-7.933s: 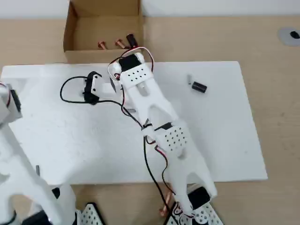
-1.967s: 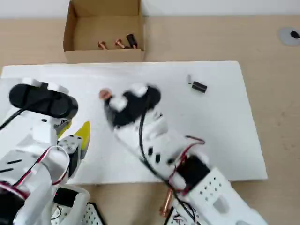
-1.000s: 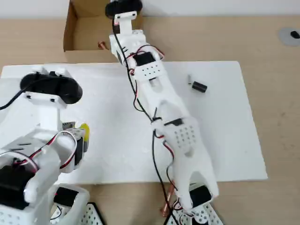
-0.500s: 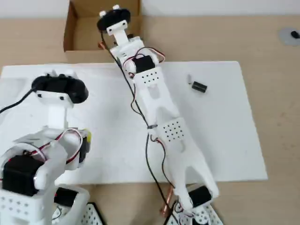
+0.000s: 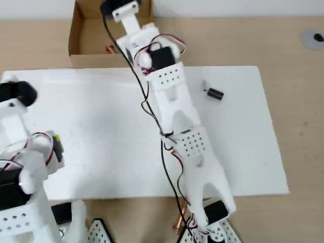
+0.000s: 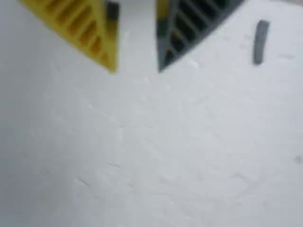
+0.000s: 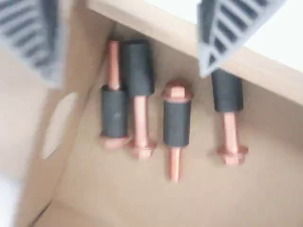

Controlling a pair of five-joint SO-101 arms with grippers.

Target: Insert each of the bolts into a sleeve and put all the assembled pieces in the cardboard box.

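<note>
The cardboard box (image 5: pixel 76 30) stands at the back of the table. My right gripper (image 5: pixel 121 12) hangs over its inside, at the end of the arm stretched across the white board. In the right wrist view my right gripper (image 7: pixel 128 75) is open with nothing between its fingers. Below it, several copper bolts in black sleeves (image 7: pixel 176 123) lie side by side on the box floor (image 7: pixel 236 198). A loose black sleeve (image 5: pixel 215 93) lies on the board to the right. My left gripper (image 6: pixel 136 66) is open just above bare white foam, at the board's front left.
The white foam board (image 5: pixel 101 131) covers part of the wooden table (image 5: pixel 298 152). A copper bolt (image 5: pixel 179 223) lies near the right arm's base at the front edge. A small grey mark (image 6: pixel 258 40) sits on the foam near my left gripper.
The right arm swung from mid-board to over the box and has edged a little further in. The left arm has pulled back toward the board's left edge.
</note>
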